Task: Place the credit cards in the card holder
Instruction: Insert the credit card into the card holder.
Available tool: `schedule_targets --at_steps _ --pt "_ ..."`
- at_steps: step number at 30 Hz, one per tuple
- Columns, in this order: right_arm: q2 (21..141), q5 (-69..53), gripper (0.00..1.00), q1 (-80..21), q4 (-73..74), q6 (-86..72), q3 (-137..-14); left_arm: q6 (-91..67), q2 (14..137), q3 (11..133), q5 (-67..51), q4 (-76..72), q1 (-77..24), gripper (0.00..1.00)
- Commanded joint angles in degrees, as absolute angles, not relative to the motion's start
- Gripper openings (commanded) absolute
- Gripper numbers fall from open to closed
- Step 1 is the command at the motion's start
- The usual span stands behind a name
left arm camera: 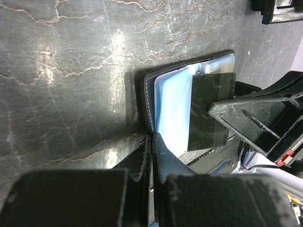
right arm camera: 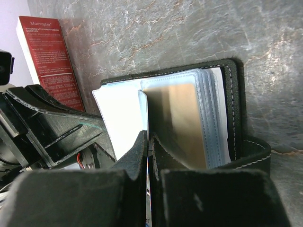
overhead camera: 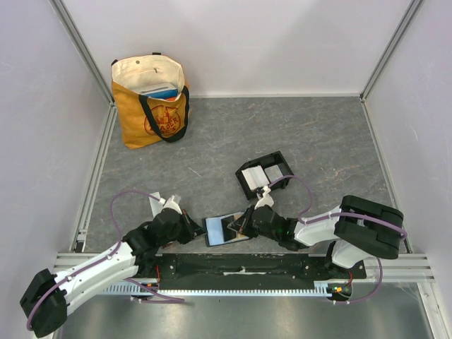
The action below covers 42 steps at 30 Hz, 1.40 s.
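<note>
Left jaws, closest to my lens, are clenched on the cover edge of the open black wallet (left arm camera: pixel 146 94), which lies flat on the grey bench (overhead camera: pixel 318 141). Right jaws pinch one credit card (right arm camera: pixel 177 123) by its edge, and it stands partly out of the wallet's clear sleeves. I see the two-compartment tray (overhead camera: pixel 265 174) just beyond the wallet. Tote bag (overhead camera: pixel 150 102) sits in the far left corner.

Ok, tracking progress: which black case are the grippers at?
The open wallet with clear sleeves, near the arm bases; the two-compartment tray sits apart behind it.
</note>
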<state>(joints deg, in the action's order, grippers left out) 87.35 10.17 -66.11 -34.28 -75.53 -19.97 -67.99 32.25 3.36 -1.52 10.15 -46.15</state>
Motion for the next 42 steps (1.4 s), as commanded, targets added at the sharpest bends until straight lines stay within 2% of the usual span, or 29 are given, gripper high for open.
schedule_targets --at_steps 1,16,18,21,26,28,35,42 --pt "88.6 7.8 0.00 -66.4 -33.1 -77.5 -18.2 -69.9 31.8 1.0 -0.3 8.3 -46.3 0.02" --pt "93.8 1.3 0.00 -66.4 -39.7 -75.1 -21.6 -70.0 31.6 0.8 -0.3 8.2 -46.4 0.02" --pt "93.3 1.5 0.05 -66.4 -38.3 -74.0 -22.1 -70.0 31.6 1.0 -0.3 8.3 -46.3 0.02" --pt "90.1 3.2 0.17 -66.5 -32.2 -71.3 -23.9 -69.9 31.6 1.1 -0.2 8.5 -46.3 0.02" --pt "84.5 11.3 0.52 -66.7 -16.1 -66.9 -27.4 -69.9 30.8 1.1 -0.2 8.9 -46.3 0.02" --pt "83.1 13.4 0.61 -66.8 -11.9 -65.7 -28.4 -69.9 30.4 1.2 -0.3 9.1 -46.3 0.02" --pt "85.7 10.2 0.62 -67.0 -12.6 -63.5 -30.6 -69.6 30.3 1.2 -0.4 9.2 -46.3 0.02" --pt "90.7 6.7 0.59 -68.2 -12.4 -61.8 -35.0 -69.6 30.3 1.1 -0.6 9.1 -46.3 0.02"
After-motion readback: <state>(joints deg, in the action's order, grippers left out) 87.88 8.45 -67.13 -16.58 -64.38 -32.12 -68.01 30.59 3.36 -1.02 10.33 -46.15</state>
